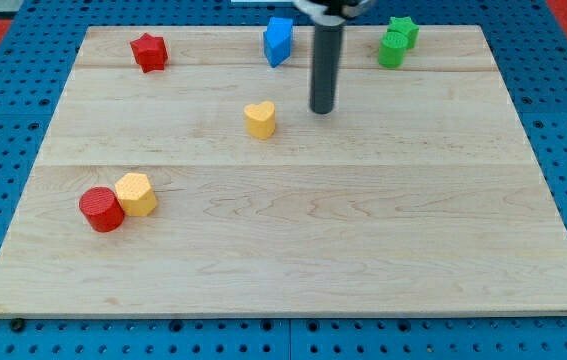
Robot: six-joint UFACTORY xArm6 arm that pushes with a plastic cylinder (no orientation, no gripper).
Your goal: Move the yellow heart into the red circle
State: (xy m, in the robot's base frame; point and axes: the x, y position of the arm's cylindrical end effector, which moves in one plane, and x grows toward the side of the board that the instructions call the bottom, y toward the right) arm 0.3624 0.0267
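the tip (322, 110) rests on the surface (363, 240) just right of the yellow heart (260, 119), apart from it; the red circle (101, 209) sits well down-left. no claw shows.

Pale wooden board (293, 250): visible grain, smooth, matt. Yellow heart (259, 119) and red circle (101, 209): matt plastic look, faintly ridged sides. My rod (323, 60): dark, smooth, slight sheen down to my tip (322, 111). Blue perforated base (3, 120): dull finish.

One camera looks down, tilted, from beyond the desk (293, 270) near edge, framing its whole top.
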